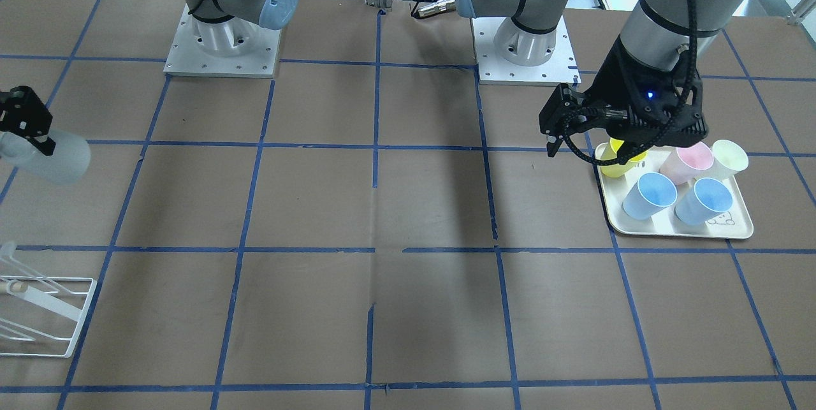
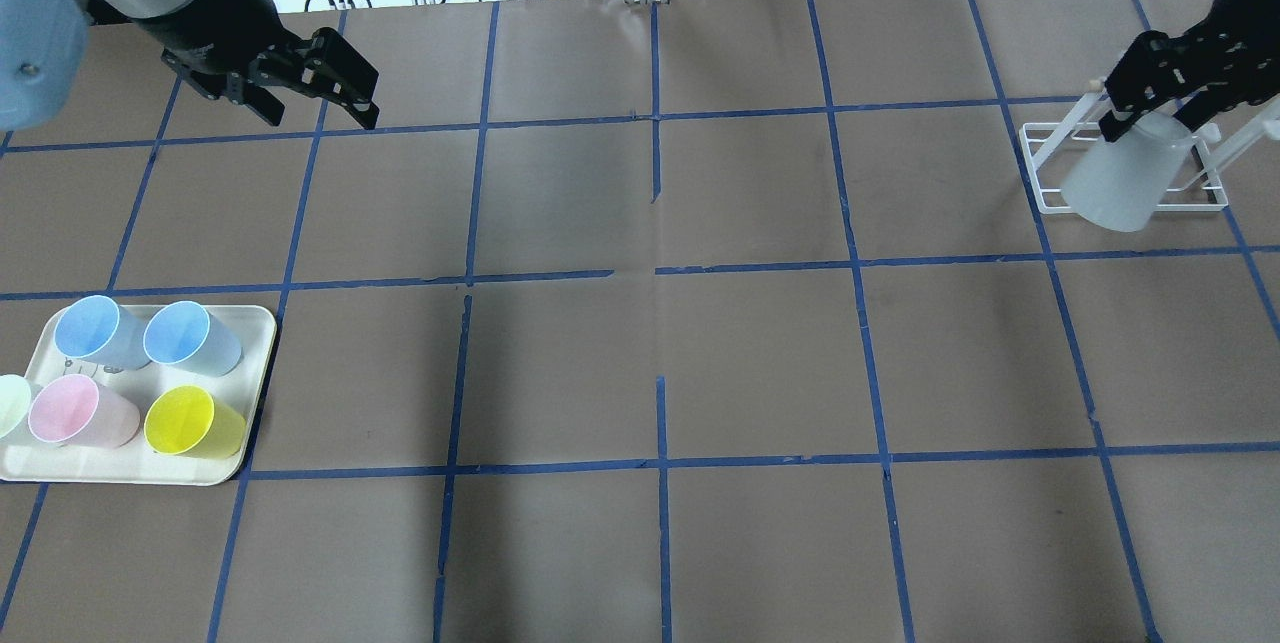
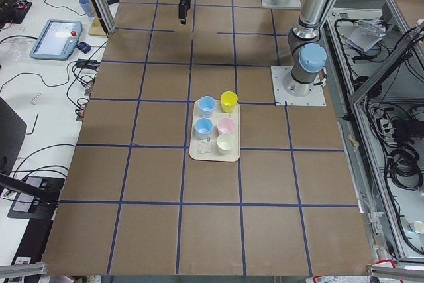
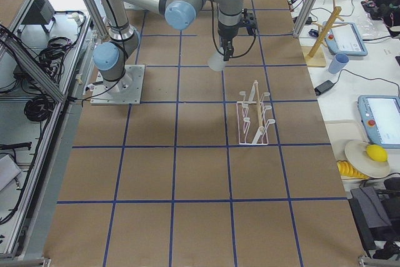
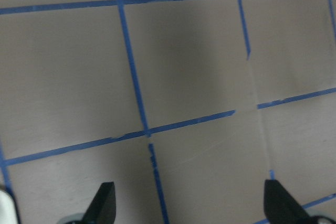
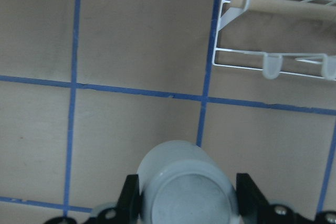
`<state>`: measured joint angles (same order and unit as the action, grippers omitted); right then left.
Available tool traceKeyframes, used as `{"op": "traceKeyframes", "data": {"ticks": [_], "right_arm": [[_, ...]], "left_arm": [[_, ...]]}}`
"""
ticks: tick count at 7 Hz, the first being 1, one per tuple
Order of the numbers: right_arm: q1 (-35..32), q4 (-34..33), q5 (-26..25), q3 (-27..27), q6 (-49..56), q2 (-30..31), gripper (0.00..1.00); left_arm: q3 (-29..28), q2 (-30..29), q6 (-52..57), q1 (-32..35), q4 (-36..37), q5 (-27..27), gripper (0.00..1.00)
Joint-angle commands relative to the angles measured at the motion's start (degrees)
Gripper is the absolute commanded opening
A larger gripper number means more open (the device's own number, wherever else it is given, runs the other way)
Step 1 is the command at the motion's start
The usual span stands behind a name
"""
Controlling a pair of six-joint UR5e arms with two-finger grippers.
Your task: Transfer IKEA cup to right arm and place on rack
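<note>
My right gripper [image 2: 1150,118] is shut on the pale-grey IKEA cup [image 2: 1122,181] and holds it in the air. In the right wrist view the cup [image 6: 184,187] sits between the fingers [image 6: 129,200]. It also shows in the front-facing view [image 1: 54,158] and the exterior right view [image 4: 217,62]. The white wire rack [image 4: 255,120] stands on the table a little apart from the cup, and shows in the right wrist view [image 6: 273,61] at the upper right. My left gripper [image 2: 318,111] is open and empty, above the table near the tray [image 5: 191,205].
A cream tray [image 2: 252,328] at the table's left end holds two light-blue cups [image 2: 190,338], a pink cup [image 2: 80,411], a yellow cup [image 2: 192,423] and a cream-white cup [image 1: 730,156]. The brown table has blue tape lines. Both arm bases [image 1: 223,46] stand at the robot's side.
</note>
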<state>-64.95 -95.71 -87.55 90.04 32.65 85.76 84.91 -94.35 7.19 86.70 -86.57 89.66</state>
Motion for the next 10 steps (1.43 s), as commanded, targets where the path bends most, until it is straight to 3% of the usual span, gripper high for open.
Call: {"op": "traceKeyframes", "data": {"ticks": [1, 4, 10], "right_arm": [[1.4, -8.66, -1.31, -0.3, 6.96, -4.79, 0.35], [1.4, -14.41, -1.05, -0.48, 8.73, -7.63, 0.35], [1.4, -18.8, -0.69, -1.01, 8.83, -10.52, 0.35]], "left_arm": [[-1.06, 1.53, -8.33, 0.58, -2.47, 2.1, 1.0], [-0.36, 2.85, -7.64, -0.13, -2.2, -2.63, 1.0], [-0.27, 3.91, -1.3, -1.71, -1.59, -2.91, 1.0]]}}
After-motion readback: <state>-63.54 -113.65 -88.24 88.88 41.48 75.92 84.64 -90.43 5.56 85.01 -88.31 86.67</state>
